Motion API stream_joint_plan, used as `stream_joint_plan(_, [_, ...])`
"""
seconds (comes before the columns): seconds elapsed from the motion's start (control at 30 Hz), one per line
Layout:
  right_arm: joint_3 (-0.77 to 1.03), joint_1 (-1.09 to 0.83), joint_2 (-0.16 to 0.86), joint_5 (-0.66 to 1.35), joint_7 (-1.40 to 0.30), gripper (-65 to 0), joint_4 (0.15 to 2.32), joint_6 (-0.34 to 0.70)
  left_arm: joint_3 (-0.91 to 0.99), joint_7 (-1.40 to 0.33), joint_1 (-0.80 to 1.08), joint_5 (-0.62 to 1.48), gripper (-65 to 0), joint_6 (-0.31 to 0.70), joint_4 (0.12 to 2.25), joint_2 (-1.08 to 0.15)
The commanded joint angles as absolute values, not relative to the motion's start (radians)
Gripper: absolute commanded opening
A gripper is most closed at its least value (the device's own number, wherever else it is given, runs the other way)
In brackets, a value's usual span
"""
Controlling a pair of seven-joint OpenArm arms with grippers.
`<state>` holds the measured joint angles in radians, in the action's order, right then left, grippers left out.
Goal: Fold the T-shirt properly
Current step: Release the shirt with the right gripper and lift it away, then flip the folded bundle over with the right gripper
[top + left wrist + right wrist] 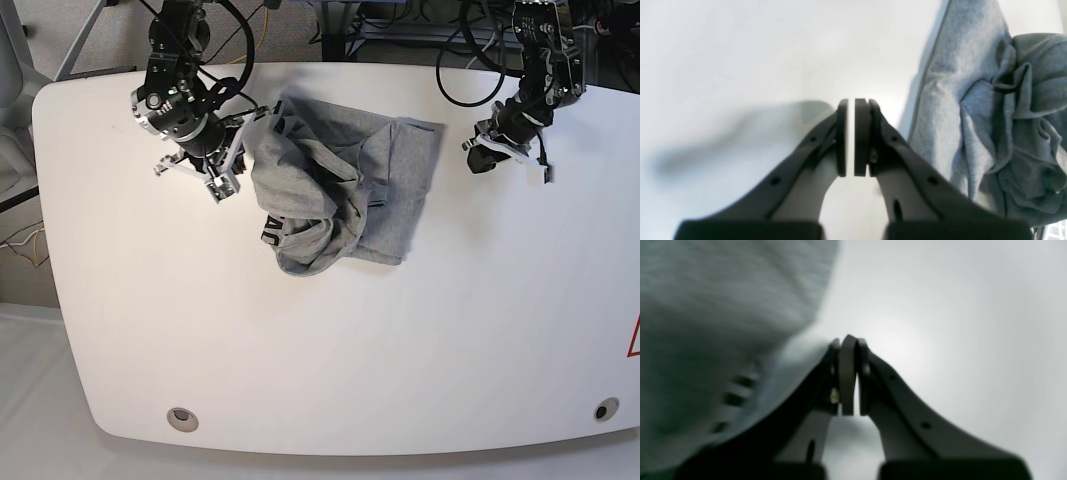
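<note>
- The left hand [850, 138] is clenched with nothing between its pads; only a thin sliver of white counter [740, 50] shows through the slit between them.
- It hangs over bare counter, apart from the T-shirt [990, 116], whose hemmed edge lies just beside it in the left wrist view.
- In the base view the left hand [487, 152] sits near the counter's far right side, with a strip of bare surface between it and the shirt's right edge.
- The right hand [848, 376] is also clenched. Its pads meet at the tips, and no cloth can be seen between them.
- The right wrist view is blurred; grey fabric [723, 340] fills its left half and comes right up beside the hand's outer finger. Whether it touches cannot be told.
- In the base view the right hand [215, 165] is just beside the shirt's left edge.
- The T-shirt [340, 190] lies rumpled on the far middle of the counter [320, 350]. Its right part is spread flat; its left part is bunched into a heap with folds, and a bit of black lettering shows at the heap's lower left.
- Wide open room lies across the whole near half of the counter and along its right side.
- The shirt's far edge lies near the counter's far rim.
</note>
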<state>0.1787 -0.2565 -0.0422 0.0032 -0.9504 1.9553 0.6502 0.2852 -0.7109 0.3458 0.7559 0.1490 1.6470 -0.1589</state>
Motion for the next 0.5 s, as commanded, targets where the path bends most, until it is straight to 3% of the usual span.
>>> stream_joint_plan(0.0, [0.151,-0.252,-0.056,0.010,-0.934,-64.4,1.977,0.644,0.288,-0.697,0.340,0.769,-62.9,0.156,1.661,-0.168])
stream_joint_plan(0.47, [0.099,-0.200,-0.085,0.012,-0.997,-64.4,1.994,0.641,0.288,-0.696,0.340,0.769,-62.9,0.156,1.589,-0.168])
